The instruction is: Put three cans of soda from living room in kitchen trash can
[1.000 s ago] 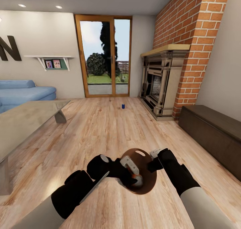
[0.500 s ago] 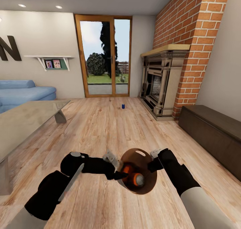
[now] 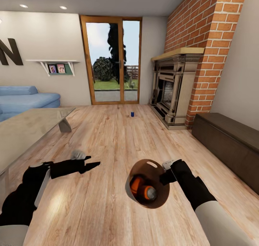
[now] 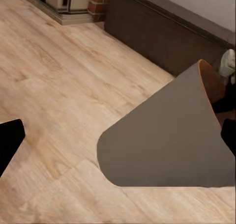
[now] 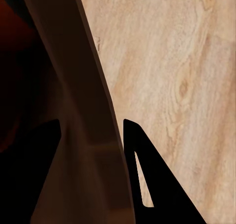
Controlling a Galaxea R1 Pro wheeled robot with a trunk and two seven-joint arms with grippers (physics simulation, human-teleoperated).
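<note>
Orange can [image 3: 137,184], orange-brown bin interior [image 3: 158,176]

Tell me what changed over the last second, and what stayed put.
The left hand pulled out of the trash can and swung away to the robot's left, empty, leaving the orange soda can lying inside. The right hand kept its grip on the bin's rim. The blue soda can near the fireplace has not moved.

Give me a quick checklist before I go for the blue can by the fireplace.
1. Right gripper clamped on the bin rim: ok, wall sits between its fingers.
2. Orange can inside bin: ok.
3. Left gripper free: ok, open, holding nothing.
4. Blue can located: ok, upright on the floor.
5. Third can located: cannot tell.
</note>
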